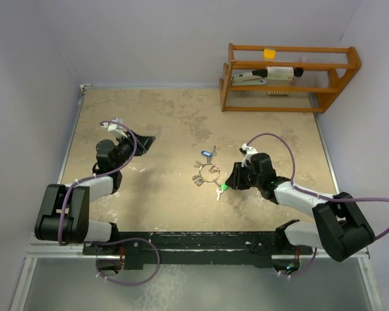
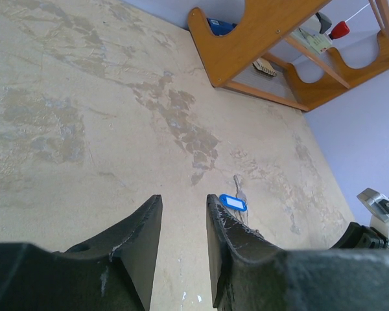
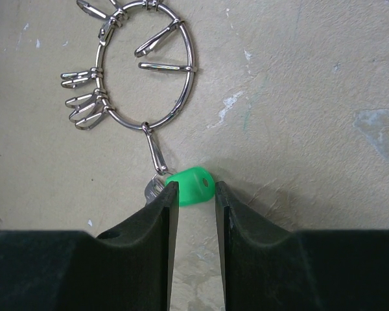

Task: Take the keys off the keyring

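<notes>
The keyring [image 3: 144, 124], a thin silver ring with several snap clips on it, lies flat on the table. A bright green key head [image 3: 191, 186] hangs from its lowest clip, with a silver key [image 3: 152, 188] beside it. My right gripper [image 3: 196, 184] is partly open just over the green head, not yet gripping it; the head reaches out past the left finger. In the top view this gripper [image 1: 232, 181] sits just right of the ring. A blue-tagged key [image 1: 206, 154] [image 2: 233, 203] and silver keys [image 1: 198, 180] lie around the ring. My left gripper [image 2: 183, 197] [image 1: 146, 139] is open and empty, well left of the keys.
A wooden rack [image 1: 288, 78] holding a stapler and small items stands at the table's far right corner. Grey walls close in the table on the left, back and right. The right arm [image 2: 376, 220] shows at the edge of the left wrist view.
</notes>
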Motion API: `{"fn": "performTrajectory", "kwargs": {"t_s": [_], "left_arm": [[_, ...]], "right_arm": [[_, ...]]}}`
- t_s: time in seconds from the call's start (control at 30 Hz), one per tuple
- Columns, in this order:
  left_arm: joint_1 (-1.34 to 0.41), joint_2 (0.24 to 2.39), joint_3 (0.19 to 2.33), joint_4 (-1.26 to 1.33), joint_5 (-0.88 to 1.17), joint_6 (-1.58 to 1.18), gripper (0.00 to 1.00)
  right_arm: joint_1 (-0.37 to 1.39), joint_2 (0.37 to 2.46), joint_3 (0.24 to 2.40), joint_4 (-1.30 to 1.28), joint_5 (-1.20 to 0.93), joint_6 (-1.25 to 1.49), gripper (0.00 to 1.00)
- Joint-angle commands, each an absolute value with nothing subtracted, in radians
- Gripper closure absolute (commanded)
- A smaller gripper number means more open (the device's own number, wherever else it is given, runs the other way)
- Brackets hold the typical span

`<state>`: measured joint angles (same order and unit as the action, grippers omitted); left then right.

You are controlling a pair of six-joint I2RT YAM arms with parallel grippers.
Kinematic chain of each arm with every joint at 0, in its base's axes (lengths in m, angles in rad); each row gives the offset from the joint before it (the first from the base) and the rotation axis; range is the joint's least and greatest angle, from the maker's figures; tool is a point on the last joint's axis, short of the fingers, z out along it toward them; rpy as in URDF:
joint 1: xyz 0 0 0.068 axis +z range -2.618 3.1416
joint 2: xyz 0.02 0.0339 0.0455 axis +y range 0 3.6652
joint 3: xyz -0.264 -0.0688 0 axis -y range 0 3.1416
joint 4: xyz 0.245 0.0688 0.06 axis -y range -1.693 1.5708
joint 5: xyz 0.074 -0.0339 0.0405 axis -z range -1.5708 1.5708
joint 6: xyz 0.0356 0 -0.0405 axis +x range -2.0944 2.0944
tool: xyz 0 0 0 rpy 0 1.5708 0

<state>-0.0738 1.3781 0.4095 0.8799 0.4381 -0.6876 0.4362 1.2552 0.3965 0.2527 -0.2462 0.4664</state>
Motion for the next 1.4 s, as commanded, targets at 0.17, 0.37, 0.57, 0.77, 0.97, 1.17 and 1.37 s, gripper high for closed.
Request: {"fn": "performTrajectory", "kwargs": {"t_s": [0.17,0.37,0.57,0.77,0.97,1.17,1.37], "left_arm": [[-0.083,1.341,0.413,0.896,0.418,-0.656,0.68],[-0.087,1.339,0.413,0.894,0.419,-0.653,0.69],[-0.089,1.335,0.414,0.888,0.421,-0.649,0.69],[-0.093,1.336,0.416,0.885,0.415,-0.646,0.69],[-0.092,1.337,0.417,0.875,0.409,-0.64,0.68],[-0.094,1.336,0.418,0.868,0.398,-0.636,0.69],[-0.095,1.344,0.42,0.867,0.394,-0.634,0.69]], "right_arm": [[0.446,1.259,0.391,0.282,-0.27,0.479,0.69],[0.449,1.276,0.384,0.293,-0.256,0.482,0.67],[0.451,1.296,0.379,0.315,-0.249,0.48,0.58],[0.454,1.315,0.379,0.335,-0.251,0.485,0.6],[0.456,1.318,0.392,0.312,-0.266,0.479,0.67],[0.46,1.299,0.401,0.28,-0.279,0.471,0.78],[0.461,1.299,0.418,0.273,-0.282,0.458,1.0]]}}
